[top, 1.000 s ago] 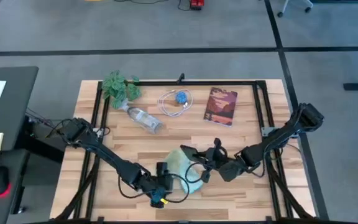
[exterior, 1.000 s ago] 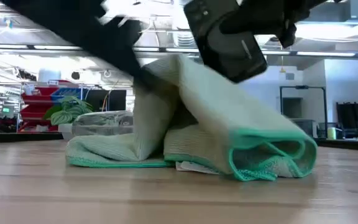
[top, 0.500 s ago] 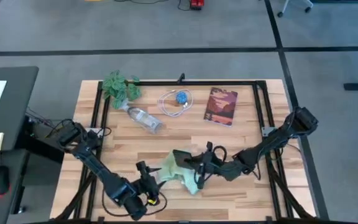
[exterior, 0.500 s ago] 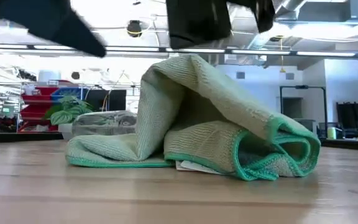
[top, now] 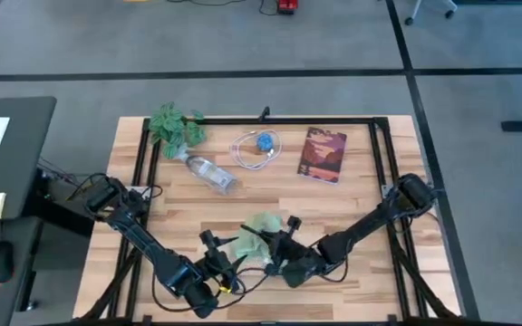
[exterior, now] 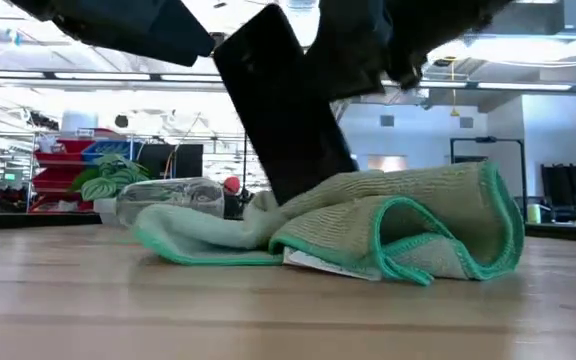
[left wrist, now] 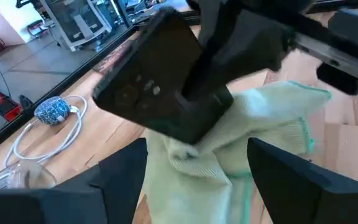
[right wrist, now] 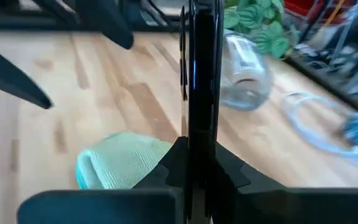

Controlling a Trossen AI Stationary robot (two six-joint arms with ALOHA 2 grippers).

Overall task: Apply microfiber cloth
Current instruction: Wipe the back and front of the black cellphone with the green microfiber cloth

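The pale mint-green microfiber cloth [top: 261,226] lies bunched on the table near its front middle, its folds showing in the low view [exterior: 388,230]. My right gripper [top: 284,252] is shut on a black phone [exterior: 283,110], which stands tilted over the cloth [left wrist: 253,137]. My left gripper [top: 223,258] is open just left of the cloth. Its fingers [left wrist: 123,174] stand wide apart with the cloth ahead of them; I see no touch. My right gripper pinches the phone by its two flat faces [right wrist: 199,134] between its two fingers, near one end [left wrist: 213,87]. The phone shows edge-on between the fingers [right wrist: 173,165]. It is tilted, and its lower end [exterior: 298,190] meets the top of the bunched cloth.
Along the far side stand a leafy artificial plant [top: 175,125], a clear bottle on its side [top: 211,172], a white cable coiled around a blue thing [top: 259,147] and a reddish book [top: 323,154]. Black frame rails [top: 143,154] run along the table's sides.
My right gripper has carried the phone toward the table's left and near edge, down onto the cloth. The cloth's raised peak has slumped, and it now lies lower and more bunched. My left gripper has drawn back to the cloth's left.
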